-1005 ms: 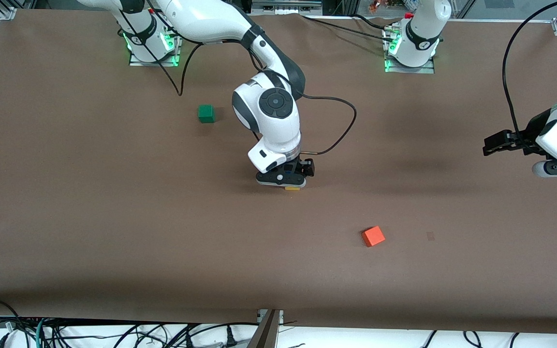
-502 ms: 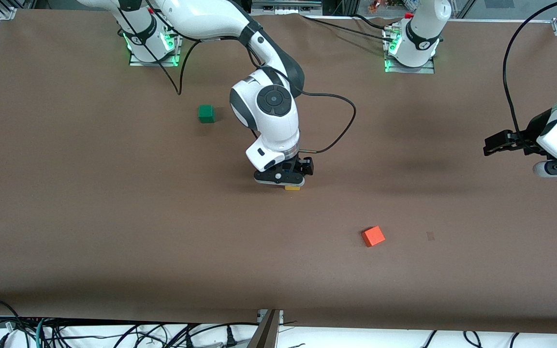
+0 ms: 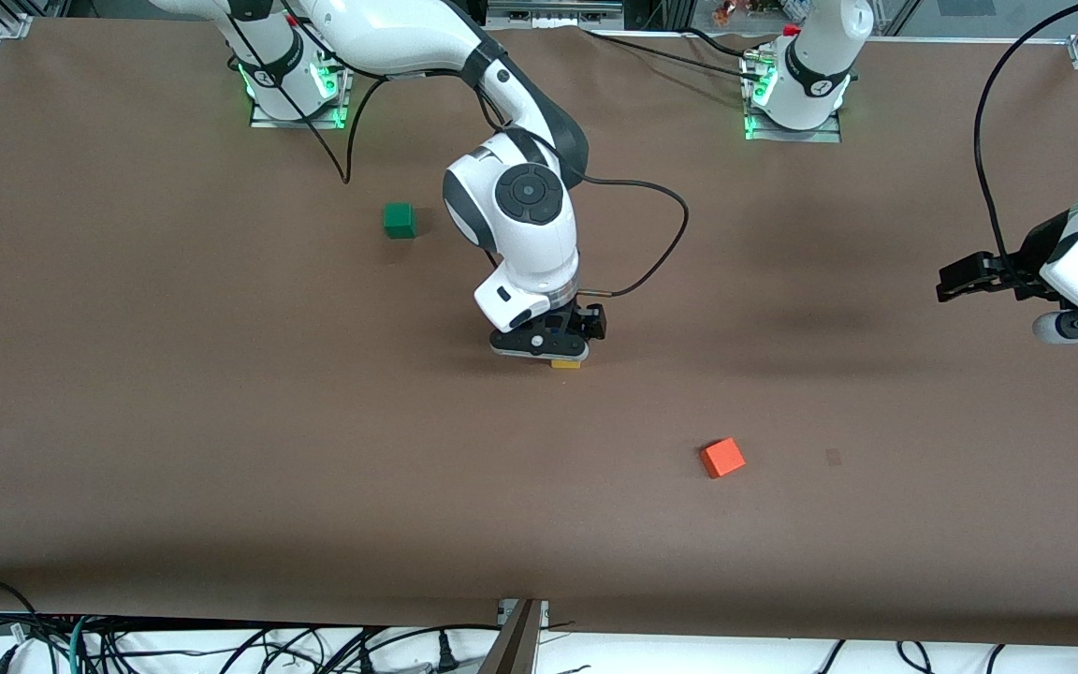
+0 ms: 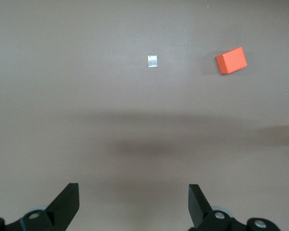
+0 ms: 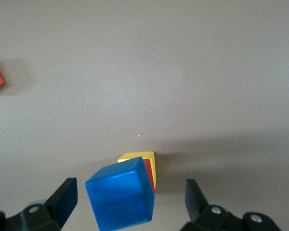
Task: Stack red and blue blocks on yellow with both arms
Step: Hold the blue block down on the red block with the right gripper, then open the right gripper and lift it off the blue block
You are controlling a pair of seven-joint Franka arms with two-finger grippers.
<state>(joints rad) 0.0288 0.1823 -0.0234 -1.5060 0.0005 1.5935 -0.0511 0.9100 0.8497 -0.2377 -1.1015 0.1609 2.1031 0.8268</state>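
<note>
In the right wrist view a blue block (image 5: 120, 197) lies on top of a red block (image 5: 150, 175), which shows as a thin strip over the yellow cube (image 5: 135, 155). The blue one is turned a little against those beneath it. My right gripper (image 5: 130, 192) stands open around it, with a gap on each side. From the front only a sliver of yellow (image 3: 565, 364) shows under the right gripper (image 3: 546, 348). My left gripper (image 3: 955, 281) waits open and holds nothing, over the left arm's end of the table, its fingers (image 4: 67, 199) wide apart.
An orange cube (image 3: 721, 458) lies nearer the front camera than the stack, toward the left arm's end. A green cube (image 3: 399, 220) sits farther back, toward the right arm's end. A small pale patch (image 3: 833, 457) marks the table beside the orange cube.
The right arm's wrist and gripper have risen slightly over the stack. The left arm has not moved.
</note>
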